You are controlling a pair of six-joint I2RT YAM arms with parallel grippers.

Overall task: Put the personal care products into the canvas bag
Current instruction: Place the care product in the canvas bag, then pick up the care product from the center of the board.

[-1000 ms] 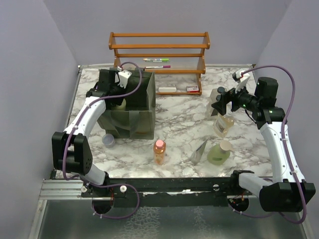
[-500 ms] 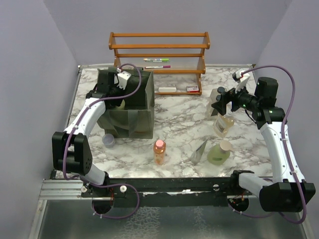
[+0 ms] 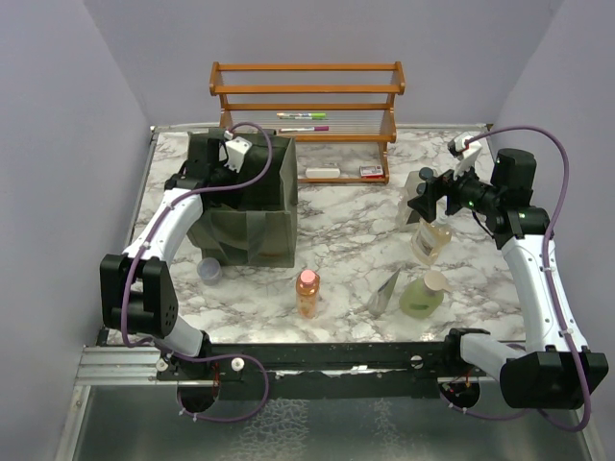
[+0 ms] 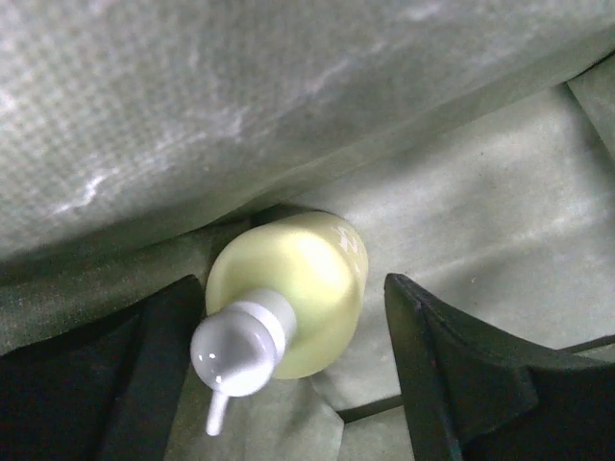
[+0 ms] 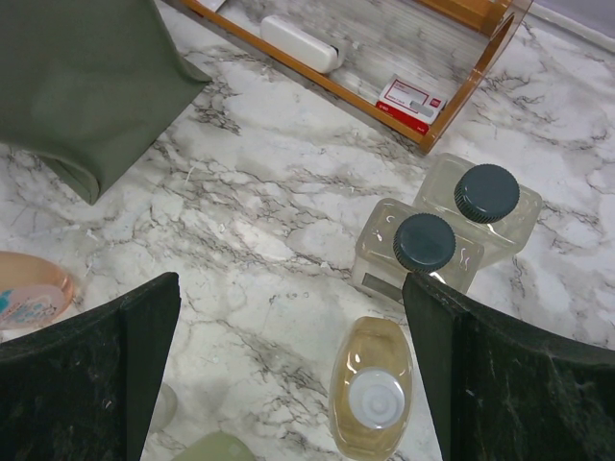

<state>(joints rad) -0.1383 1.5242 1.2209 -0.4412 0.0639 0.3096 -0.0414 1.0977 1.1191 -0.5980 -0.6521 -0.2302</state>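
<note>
The olive canvas bag (image 3: 252,223) stands at the left of the table. My left gripper (image 3: 223,176) reaches into its mouth. In the left wrist view it (image 4: 288,284) is open, with a pale green pump bottle (image 4: 306,280) between its fingers on the bag's floor (image 4: 480,221); the right finger stands clear of it. My right gripper (image 3: 424,198) is open and empty, hovering (image 5: 290,288) above the marble beside two clear black-capped bottles (image 5: 424,242) and the amber bottle (image 5: 372,384). The orange pink-capped bottle (image 3: 307,293), grey pouch (image 3: 386,291) and green pump bottle (image 3: 423,296) stand near the front.
A wooden slatted rack (image 3: 307,91) stands at the back with green and pink pens, a white bar (image 5: 300,43) and a small red-and-white box (image 5: 413,98). A lavender cup (image 3: 209,272) sits in front of the bag's left corner. Purple walls close in both sides.
</note>
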